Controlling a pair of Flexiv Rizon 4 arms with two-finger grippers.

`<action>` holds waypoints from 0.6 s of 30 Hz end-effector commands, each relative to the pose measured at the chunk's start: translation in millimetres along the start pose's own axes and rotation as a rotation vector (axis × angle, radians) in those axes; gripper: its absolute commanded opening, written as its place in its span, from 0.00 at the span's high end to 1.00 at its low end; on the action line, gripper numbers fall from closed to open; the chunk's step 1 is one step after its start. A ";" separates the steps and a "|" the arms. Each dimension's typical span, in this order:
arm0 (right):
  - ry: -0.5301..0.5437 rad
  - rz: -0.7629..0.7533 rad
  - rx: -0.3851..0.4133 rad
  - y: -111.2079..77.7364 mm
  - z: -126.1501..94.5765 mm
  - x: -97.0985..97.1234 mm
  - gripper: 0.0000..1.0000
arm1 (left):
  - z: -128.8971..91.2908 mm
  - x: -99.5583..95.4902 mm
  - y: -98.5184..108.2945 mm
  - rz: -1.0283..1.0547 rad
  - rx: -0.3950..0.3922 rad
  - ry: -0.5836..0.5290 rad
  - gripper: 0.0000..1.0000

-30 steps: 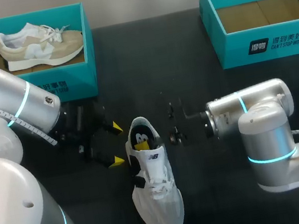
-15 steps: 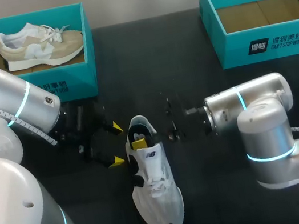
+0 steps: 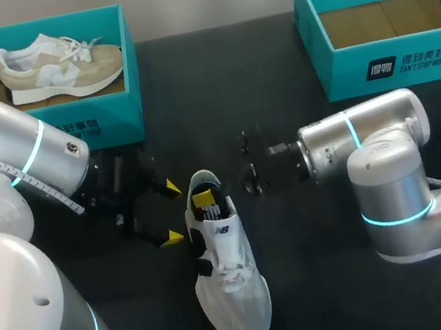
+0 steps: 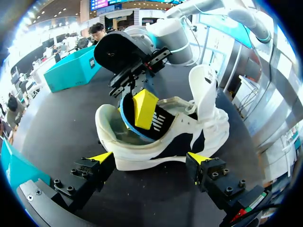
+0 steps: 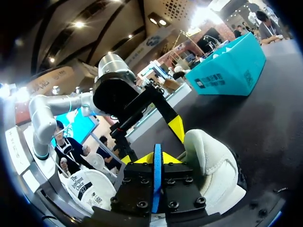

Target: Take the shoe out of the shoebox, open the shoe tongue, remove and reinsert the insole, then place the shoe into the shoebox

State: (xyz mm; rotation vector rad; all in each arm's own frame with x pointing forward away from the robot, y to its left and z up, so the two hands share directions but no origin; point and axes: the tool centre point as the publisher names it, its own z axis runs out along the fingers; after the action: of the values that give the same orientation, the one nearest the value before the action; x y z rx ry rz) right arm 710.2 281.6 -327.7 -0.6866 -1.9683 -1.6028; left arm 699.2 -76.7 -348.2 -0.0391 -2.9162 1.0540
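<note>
The white shoe (image 3: pixel 231 283) stands on its sole on the dark worktop (image 3: pixel 327 283). The left jaws are wide open, just beside its heel. The right jaws pinch the insole (image 4: pixel 156 124), which sticks up from the heel hole. I think they should grip tight and go slowly, so the shoe does not slide.

The black bench (image 3: pixel 224 87) before me carries a white shoe (image 3: pixel 230 274) resting near its middle, toe toward me. A teal shoebox (image 3: pixel 102 122) stands at my far left and a second teal shoebox (image 3: pixel 408 63) at my far right, well apart.
</note>
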 end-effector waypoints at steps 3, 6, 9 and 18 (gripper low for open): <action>0.015 0.038 0.023 -7.7 5.5 -4.4 1.00 | 0.0 0.5 0.1 0.000 -0.001 -0.001 0.00; 0.024 0.073 0.026 -19.4 8.9 -2.1 1.00 | 0.0 0.5 0.1 0.000 -0.001 -0.001 0.00; 0.038 0.104 0.016 -31.3 11.1 1.3 1.00 | 0.0 0.5 0.1 0.000 -0.001 -0.001 0.00; 0.044 0.075 -0.005 -26.3 10.1 8.7 0.76 | 0.0 0.5 0.1 0.000 -0.001 -0.001 0.00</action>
State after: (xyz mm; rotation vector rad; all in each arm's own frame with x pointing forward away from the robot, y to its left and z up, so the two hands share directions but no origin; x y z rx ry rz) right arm 686.1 287.7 -347.2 -0.7090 -1.8726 -1.5537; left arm 699.2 -76.7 -348.2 -0.0390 -2.9161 1.0540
